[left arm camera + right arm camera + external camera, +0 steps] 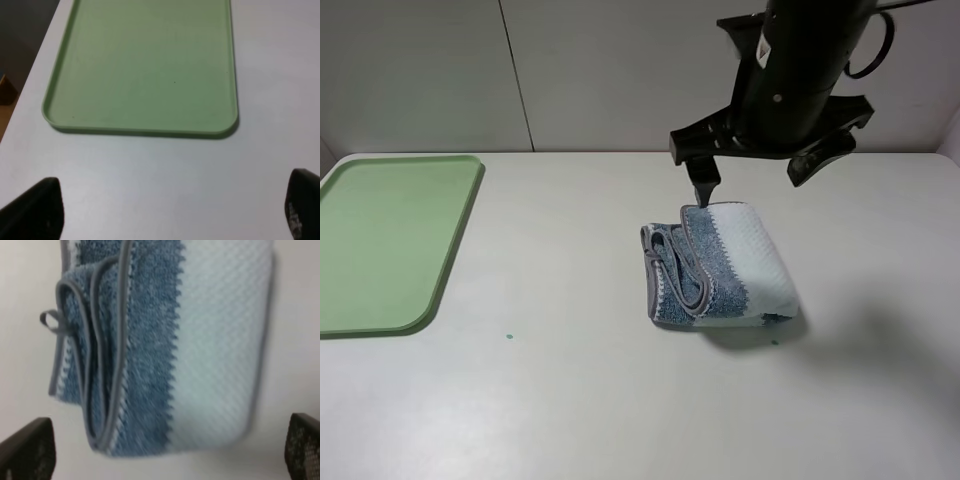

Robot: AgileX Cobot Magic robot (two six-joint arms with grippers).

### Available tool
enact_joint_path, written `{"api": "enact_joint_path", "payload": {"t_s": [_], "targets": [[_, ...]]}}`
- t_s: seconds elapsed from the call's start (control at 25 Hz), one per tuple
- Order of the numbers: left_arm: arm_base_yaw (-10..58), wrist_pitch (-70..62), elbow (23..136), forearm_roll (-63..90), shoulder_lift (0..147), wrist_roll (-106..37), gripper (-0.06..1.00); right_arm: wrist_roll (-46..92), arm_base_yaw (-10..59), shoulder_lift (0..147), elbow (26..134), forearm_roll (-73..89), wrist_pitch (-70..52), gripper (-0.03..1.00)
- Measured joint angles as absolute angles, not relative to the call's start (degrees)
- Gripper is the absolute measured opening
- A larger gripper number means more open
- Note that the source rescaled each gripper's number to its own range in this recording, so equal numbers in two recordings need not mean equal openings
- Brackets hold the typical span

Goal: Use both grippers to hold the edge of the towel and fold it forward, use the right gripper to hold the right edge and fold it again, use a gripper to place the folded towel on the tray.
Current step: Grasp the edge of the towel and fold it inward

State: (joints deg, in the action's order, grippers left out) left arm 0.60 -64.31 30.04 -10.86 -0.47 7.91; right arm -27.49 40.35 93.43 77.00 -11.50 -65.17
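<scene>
The towel (720, 265) lies folded into a small bundle on the white table, right of centre, blue-grey stripe and grey hem on its left, pale stripe on its right. It fills the right wrist view (165, 340). My right gripper (758, 182) hangs above the towel's far edge, open and empty, its fingertips (27, 450) wide apart. The light green tray (390, 240) lies empty at the far left. My left gripper (170, 220) is open and empty over the bare table beside the tray (145, 65); the left arm is outside the exterior view.
The white table (570, 380) ends at a pale back wall. A dark floor gap and a brown object (7, 90) show past the table edge beside the tray in the left wrist view.
</scene>
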Motion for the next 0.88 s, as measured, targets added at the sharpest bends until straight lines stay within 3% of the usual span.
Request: {"api": "enact_joint_path", "payload": {"t_s": [0.4, 0.88], "targets": [[0.6, -64.3, 30.0, -10.9, -0.5, 7.9, 0.87, -17.2, 40.4, 80.6, 75.5, -4.7, -69.7, 1.00], [0.6, -64.3, 30.0, -10.9, -0.5, 7.9, 0.87, -16.6, 40.4, 66.7, 66.6, -3.1, -69.8, 1.00]]}}
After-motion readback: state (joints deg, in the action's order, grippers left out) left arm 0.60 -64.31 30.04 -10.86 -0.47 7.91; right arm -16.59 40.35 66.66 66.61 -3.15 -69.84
